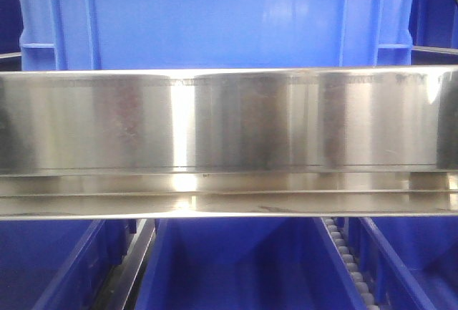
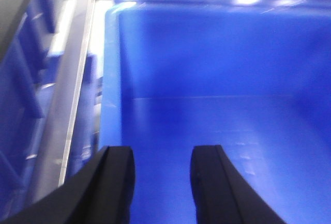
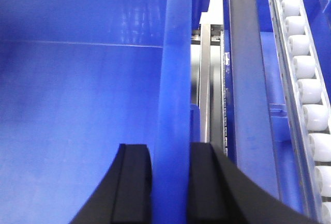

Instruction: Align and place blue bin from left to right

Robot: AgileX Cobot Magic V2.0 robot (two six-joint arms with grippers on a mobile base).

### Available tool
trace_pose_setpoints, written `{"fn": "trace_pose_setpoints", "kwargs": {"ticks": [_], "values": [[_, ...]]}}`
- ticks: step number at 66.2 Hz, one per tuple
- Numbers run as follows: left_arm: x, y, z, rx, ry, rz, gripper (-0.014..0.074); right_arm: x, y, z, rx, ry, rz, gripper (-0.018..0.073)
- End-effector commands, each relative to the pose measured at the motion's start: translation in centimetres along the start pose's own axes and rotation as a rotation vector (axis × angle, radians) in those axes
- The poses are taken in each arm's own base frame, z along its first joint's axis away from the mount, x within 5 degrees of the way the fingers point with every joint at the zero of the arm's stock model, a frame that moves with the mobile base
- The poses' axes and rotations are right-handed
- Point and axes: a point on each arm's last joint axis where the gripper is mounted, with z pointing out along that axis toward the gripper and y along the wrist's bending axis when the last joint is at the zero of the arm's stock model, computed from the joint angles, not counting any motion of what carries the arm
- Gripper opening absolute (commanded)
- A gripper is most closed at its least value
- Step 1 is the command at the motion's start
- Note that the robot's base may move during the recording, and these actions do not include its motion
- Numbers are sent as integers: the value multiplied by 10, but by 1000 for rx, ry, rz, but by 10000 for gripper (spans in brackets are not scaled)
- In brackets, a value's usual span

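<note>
The blue bin (image 1: pixel 215 16) fills the top of the front view, its flat side wall and ribbed corners standing behind a steel rail. In the left wrist view my left gripper (image 2: pixel 163 157) is open over the bin's inside (image 2: pixel 217 53), just right of its left wall (image 2: pixel 111 79), with only the bin's floor showing between the fingers. In the right wrist view my right gripper (image 3: pixel 170 154) is shut on the bin's right wall (image 3: pixel 173 79), one finger inside the bin and one outside. Neither gripper shows in the front view.
A wide polished steel rail (image 1: pixel 229 120) crosses the front view. Darker blue bins (image 1: pixel 236 267) stand below it beside a white roller track (image 1: pixel 347 260). Rollers (image 3: pixel 305 79) and metal uprights (image 3: pixel 243 53) run right of the held wall. A steel bar (image 2: pixel 67 105) runs left of the bin.
</note>
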Motion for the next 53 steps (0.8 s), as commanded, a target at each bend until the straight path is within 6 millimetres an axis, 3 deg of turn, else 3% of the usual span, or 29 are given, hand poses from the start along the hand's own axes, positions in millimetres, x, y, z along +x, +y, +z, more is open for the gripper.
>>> {"fn": "trace_pose_setpoints", "kwargs": {"ticks": [1,12,26,40,53], "values": [[-2,-2,3,-11,0,-5,205,-3,-1,-4,2,-24,-10,-70],[4,-1,15,-51,28,10,205,-3,-1,-4,2,-24,-10,-70],[4,1,17,-74,28,9,209,-3,-1,-4,2,-24,-10,-70],[7,3,16,-95,66,6,330,-3,-1,-4,2,-24,-10,-70],[9,18,21,-55,138,-102,339,-3,-1,-4,2,-24,-10,-70]]}}
